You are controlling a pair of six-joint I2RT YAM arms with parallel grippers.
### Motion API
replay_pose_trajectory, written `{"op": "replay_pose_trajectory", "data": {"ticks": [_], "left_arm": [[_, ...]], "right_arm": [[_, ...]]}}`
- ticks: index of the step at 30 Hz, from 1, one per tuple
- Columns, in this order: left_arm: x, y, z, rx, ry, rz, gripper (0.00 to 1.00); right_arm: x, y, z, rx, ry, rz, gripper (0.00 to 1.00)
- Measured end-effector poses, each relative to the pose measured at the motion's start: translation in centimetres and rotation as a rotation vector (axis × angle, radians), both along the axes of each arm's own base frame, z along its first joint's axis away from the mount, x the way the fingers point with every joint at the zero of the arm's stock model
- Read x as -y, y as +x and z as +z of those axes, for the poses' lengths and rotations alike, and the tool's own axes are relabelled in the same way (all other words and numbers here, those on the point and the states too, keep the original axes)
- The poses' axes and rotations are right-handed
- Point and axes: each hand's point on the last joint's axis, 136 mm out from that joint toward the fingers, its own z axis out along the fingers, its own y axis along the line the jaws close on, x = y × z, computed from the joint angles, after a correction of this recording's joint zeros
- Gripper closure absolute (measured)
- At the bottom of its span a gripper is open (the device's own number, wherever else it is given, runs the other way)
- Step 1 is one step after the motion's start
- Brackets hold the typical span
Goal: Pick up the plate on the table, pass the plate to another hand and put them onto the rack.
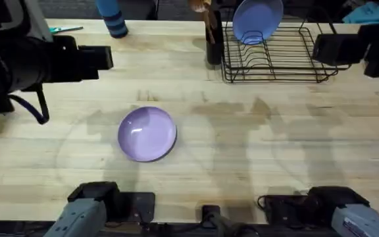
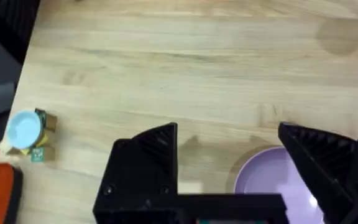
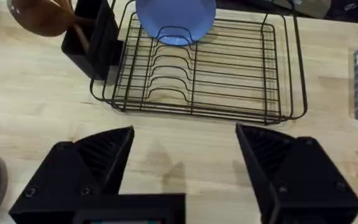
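While flat on the table, plate well away from spread left gripper fingers, right gripper spread too.

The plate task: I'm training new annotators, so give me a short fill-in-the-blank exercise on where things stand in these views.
1. The lavender plate lies flat on the ____, not in the rack.
2. The plate already standing in the rack is the bluer ____ one.
3. The fingers of the left gripper are spread ____ well away from the lavender plate.
4. The dark utensil cup hangs on the rack's ____.

Missing words: table; periwinkle; open; outside
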Motion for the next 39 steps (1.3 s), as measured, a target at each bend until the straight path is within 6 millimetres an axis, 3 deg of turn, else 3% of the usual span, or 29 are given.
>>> {"op": "replay_pose_trajectory", "data": {"ticks": [11, 14, 25, 27, 36, 37, 39], "left_arm": [[-0.1, 0.7, -2.0, -0.078, -0.024, 0.021, 0.007], [0.3, -1.0, -4.9, -0.238, -0.043, 0.008, 0.007], [2.9, 0.4, -7.3, -0.325, -0.137, -0.139, 0.008], [3.2, 0.8, -9.0, -0.393, -0.16, -0.146, 0.008], [4.3, 1.5, -12.0, -0.483, -0.195, -0.232, 0.006], [4.4, 1.2, -14.2, -0.516, -0.184, -0.262, 0.007], [4.3, 1.0, -14.8, -0.525, -0.178, -0.265, 0.007]], "right_arm": [[0.0, 0.0, 0.0, 0.0, 0.0, 0.0, 0.009], [0.0, 0.0, 0.0, 0.0, 0.0, 0.0, 0.009], [0.0, 0.0, 0.0, 0.001, 0.0, 0.0, 0.009], [0.0, 0.0, 0.0, 0.0, 0.0, 0.0, 0.009], [0.0, 0.0, 0.0, 0.0, 0.0, 0.001, 0.009], [0.0, 0.0, 0.0, 0.0, 0.0, 0.0, 0.009], [0.0, 0.0, 0.0, 0.0, 0.0, 0.0, 0.009]]}}
